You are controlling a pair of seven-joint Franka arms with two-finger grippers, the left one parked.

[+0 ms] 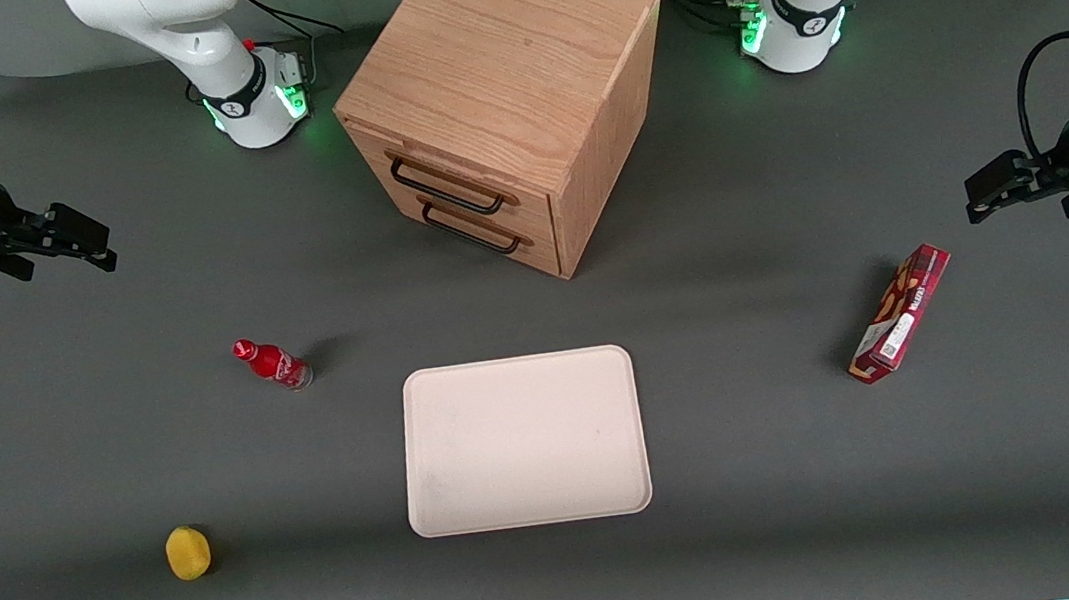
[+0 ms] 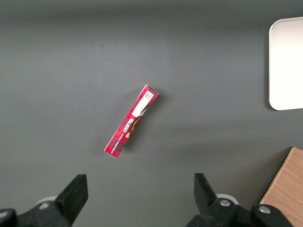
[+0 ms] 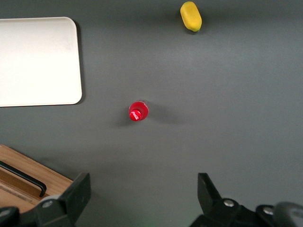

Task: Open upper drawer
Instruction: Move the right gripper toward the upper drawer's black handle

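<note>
- My gripper [image 1: 91,252] hangs high over the table's working-arm end, well apart from the cabinet [image 1: 511,91]; its fingers stand wide and hold nothing.
- The upper drawer [image 1: 444,171] looks fully shut, its black handle [image 1: 444,187] just above the lower handle [image 1: 473,228]. The two bars are close together and alike, so I judge the main risk is hooking the lower one and opening the wrong drawer.
- The cabinet stands turned at an angle to the table edge. If I come in square to the table and not to the drawer front, the fingers may straddle the bar crooked and slip off on the pull.
- A pull off the drawer's own line could bind the drawer or drag the whole cabinet; nothing that I can see holds it down.
- The red bottle [image 1: 272,363] stands upright, nearer the front camera than the cabinet and beside the tray [image 1: 523,440]. A low sweep toward the handle could topple it.
- The lemon [image 1: 188,552] lies nearest the camera, clear of any likely path.
</note>
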